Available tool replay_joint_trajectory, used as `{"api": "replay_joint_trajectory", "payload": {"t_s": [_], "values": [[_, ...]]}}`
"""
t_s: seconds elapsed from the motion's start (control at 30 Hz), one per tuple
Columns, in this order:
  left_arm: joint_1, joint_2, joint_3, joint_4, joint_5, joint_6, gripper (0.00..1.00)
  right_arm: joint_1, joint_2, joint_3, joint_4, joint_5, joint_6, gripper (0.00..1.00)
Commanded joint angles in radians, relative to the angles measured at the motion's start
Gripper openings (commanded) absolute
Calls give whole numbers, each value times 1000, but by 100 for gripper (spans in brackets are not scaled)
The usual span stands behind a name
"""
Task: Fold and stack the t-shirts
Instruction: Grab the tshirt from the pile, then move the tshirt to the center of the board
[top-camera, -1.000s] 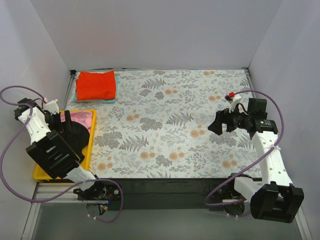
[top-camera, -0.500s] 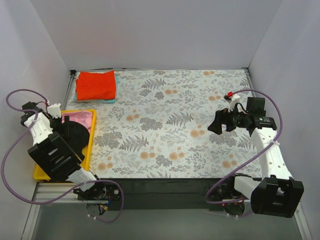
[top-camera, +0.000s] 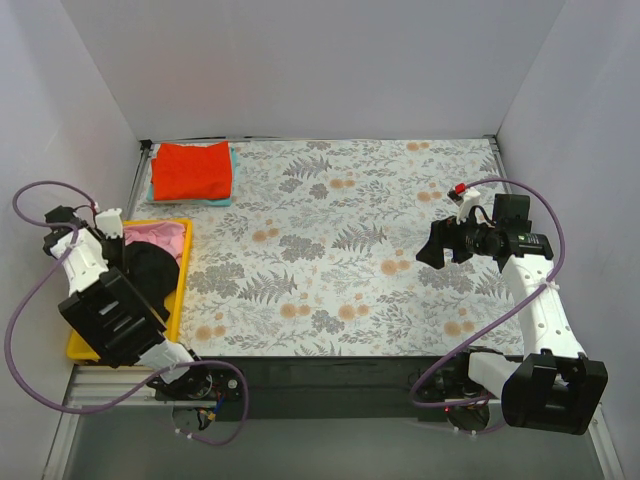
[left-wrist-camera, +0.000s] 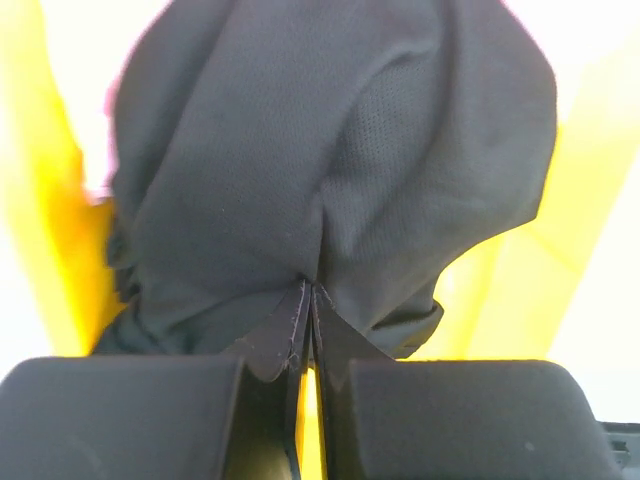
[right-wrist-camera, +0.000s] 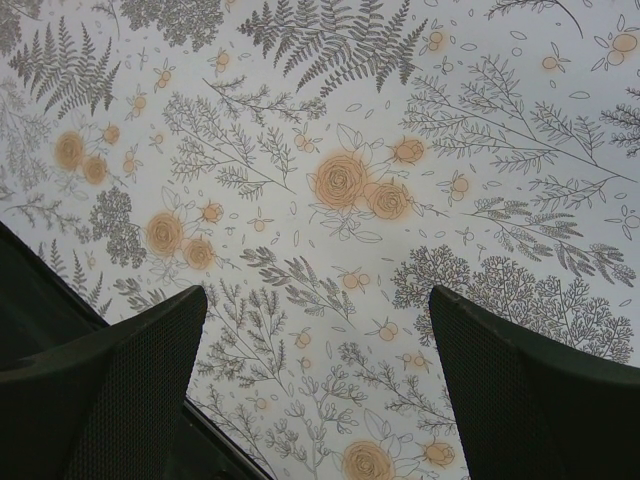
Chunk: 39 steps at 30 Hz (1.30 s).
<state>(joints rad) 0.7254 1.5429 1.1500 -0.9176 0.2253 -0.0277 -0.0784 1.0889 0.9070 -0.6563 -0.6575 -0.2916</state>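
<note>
White walls close in on three sides of the floral table cloth, whose broad middle lies bare. At eleven o'clock the red-orange t-shirt sits folded on top of the teal t-shirt, of which only a rim shows, so by my reckoning two are done. Two are left: the pink t-shirt and the black t-shirt lie unfolded in the yellow tray at nine o'clock. The left gripper is clamped on a fold of the black one, over the tray. The right gripper hangs at three o'clock above the cloth, jaws apart, holding nothing. Space looks tight at the tray, hard by the left wall; the centre offers ample room for spreading.
</note>
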Motion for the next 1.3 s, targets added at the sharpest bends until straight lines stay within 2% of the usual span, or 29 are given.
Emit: {"api": "replay_joint_trajectory", "payload": {"t_s": [0.0,0.17,0.33,0.37,0.43,0.6,0.77,0.87,1.03,1.17,1.23,1.27], "values": [[2,-133,86,-4,57,-3,0,-6,-18,20,21,-8,8,98],[2,-202,247,-69,144,-24,0,-6,-23,18,26,-8,12,98],[0,-199,473,-113,328,-98,0,-6,-20,23,29,-8,16,98],[-3,-185,572,-110,389,-141,0,-6,-20,21,29,-8,16,98],[-17,-161,672,-103,429,-202,0,-6,-20,18,32,-8,17,98],[-136,-77,1021,-40,491,-424,0,-6,-29,13,35,-5,17,98],[-361,12,1198,81,419,-587,0,-6,-37,7,41,-1,19,98],[-446,48,1269,175,411,-705,0,-6,-38,7,40,4,20,98],[-471,55,1292,470,477,-960,0,-6,-38,4,43,7,20,98],[-475,85,1349,666,509,-1261,0,-6,-30,7,46,7,22,98],[-477,98,1352,768,531,-1342,0,-6,-26,10,44,7,23,98],[-475,105,1349,801,540,-1429,0,-6,-24,10,44,7,23,99]]}}
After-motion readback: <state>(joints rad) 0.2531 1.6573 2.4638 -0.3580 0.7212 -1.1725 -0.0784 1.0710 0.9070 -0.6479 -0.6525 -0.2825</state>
